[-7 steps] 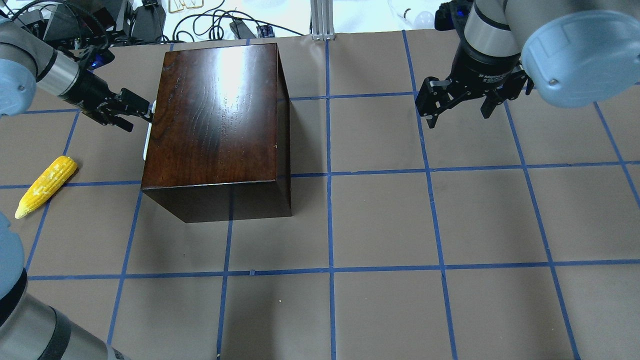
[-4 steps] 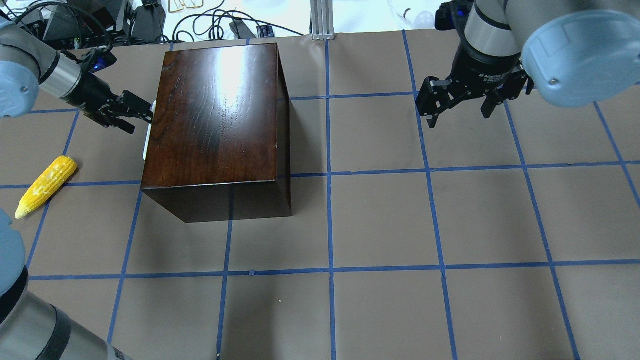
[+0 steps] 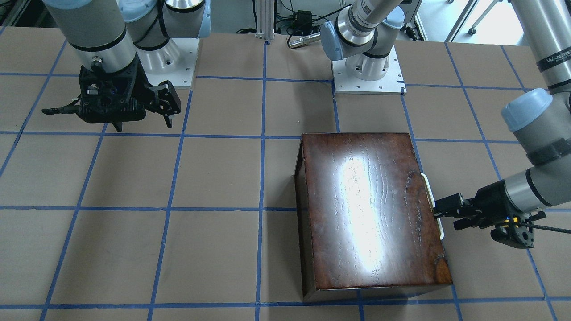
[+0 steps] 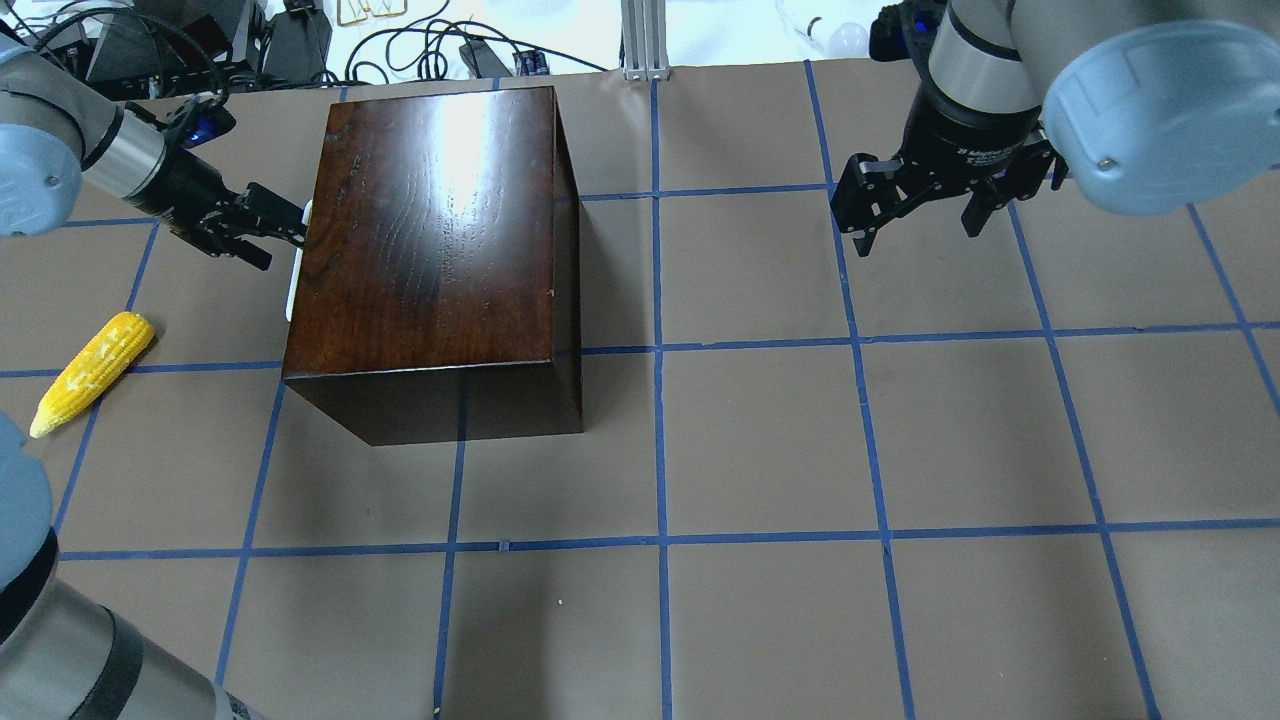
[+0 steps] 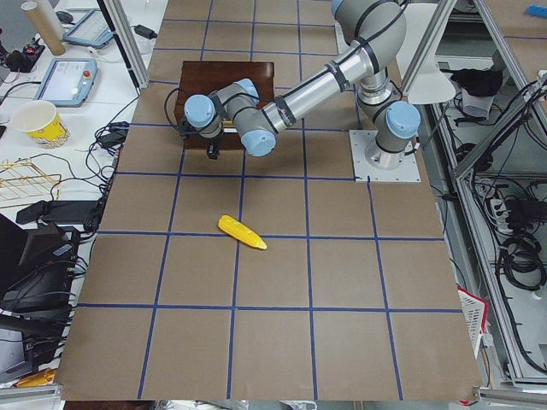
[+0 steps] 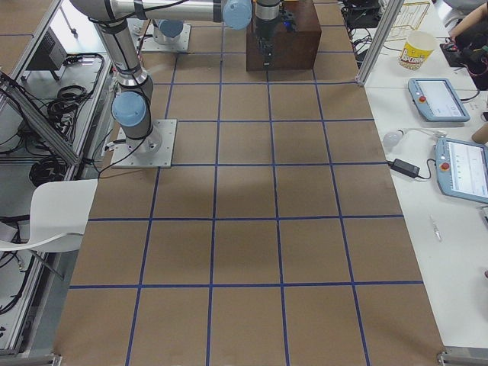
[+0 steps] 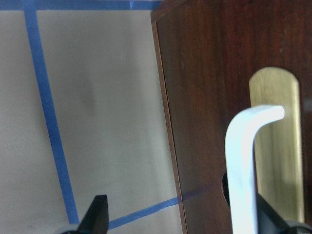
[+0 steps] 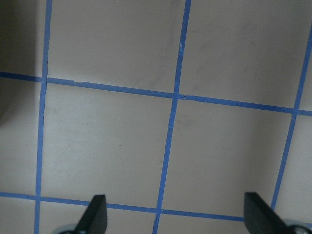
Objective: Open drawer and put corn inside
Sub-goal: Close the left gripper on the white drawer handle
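Brown paper ruled with blue tape covers the table. From the front-facing camera we see the dark box with its white handle on the side facing the left gripper, whose tips reach that handle. The right gripper hangs well apart, spread wide and holding nothing.

From overhead we find the corn lying on the table toward the robot's left, apart from the box and from both grippers. No tray juts out beside the handle.

From the left-end camera the corn lies alone on open paper, nearer that camera than the box.

Through the left wrist camera we face the drawer, which we judge shut. The jaws stand wide, with the handle between them and close to one fingertip, but not pinched. The right wrist camera shows spread tips over bare paper.

We judge the step in hand to be hooking a finger behind the handle. The next move calls for a straight pull away from the box with the jaws still open, before we fetch the corn.
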Robot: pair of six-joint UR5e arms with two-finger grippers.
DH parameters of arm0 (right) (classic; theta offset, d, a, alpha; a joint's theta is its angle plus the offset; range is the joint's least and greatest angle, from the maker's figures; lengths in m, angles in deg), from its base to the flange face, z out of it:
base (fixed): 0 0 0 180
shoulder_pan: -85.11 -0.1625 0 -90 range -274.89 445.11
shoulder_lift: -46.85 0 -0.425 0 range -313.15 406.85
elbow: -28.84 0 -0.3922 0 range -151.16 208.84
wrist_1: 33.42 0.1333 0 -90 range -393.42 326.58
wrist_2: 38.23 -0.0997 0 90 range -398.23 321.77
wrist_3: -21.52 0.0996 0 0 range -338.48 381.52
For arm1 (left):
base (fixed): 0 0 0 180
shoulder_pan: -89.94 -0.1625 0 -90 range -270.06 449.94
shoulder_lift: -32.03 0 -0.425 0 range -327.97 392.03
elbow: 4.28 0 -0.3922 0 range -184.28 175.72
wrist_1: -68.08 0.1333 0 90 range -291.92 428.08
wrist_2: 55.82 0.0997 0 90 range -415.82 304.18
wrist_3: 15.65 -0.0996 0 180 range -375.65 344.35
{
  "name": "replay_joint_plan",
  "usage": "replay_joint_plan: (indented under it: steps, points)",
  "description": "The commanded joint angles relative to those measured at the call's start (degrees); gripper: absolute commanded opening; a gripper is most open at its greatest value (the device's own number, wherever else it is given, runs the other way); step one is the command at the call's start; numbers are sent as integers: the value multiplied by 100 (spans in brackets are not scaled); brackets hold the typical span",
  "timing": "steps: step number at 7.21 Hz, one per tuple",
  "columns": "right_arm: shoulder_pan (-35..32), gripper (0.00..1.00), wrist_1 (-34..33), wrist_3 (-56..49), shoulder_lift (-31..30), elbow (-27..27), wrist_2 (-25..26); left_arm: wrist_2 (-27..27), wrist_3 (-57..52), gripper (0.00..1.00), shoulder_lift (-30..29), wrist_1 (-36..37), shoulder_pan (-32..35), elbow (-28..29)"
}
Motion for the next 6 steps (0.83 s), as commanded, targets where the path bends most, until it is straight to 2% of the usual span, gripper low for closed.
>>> replay_joint_plan:
  steps: [1,6]
  points:
    - [0,100,0,0,0,-2,0,30,-136,100,-4,33,-16,39]
    - [0,100,0,0,0,-2,0,39,-374,100,-39,60,-112,74]
